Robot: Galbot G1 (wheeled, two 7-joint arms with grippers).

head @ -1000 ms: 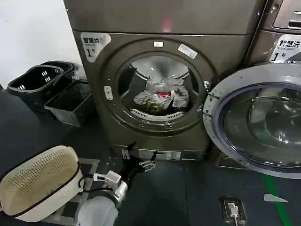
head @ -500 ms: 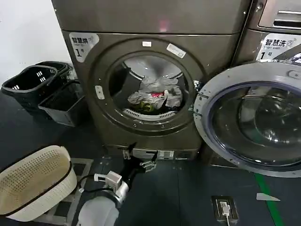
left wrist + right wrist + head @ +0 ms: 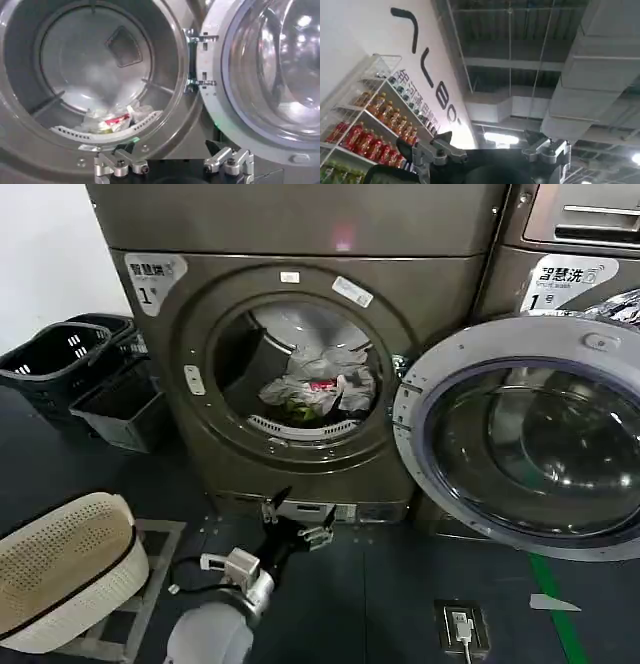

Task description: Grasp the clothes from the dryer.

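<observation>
Both tools hold nothing: the left tool, fingers spread, hangs below the dryer; next, judging, reach into the drum for the clothes. The right tool, likewise spread, points ceilingward.

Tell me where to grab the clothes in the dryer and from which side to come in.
Probably grip the raised crumpled top of the clothes, reaching straight in through the dryer porthole from the front: the door is swung aside and the pile sits low in the drum.

cream hamper, black baskets, neighbouring machine
</observation>
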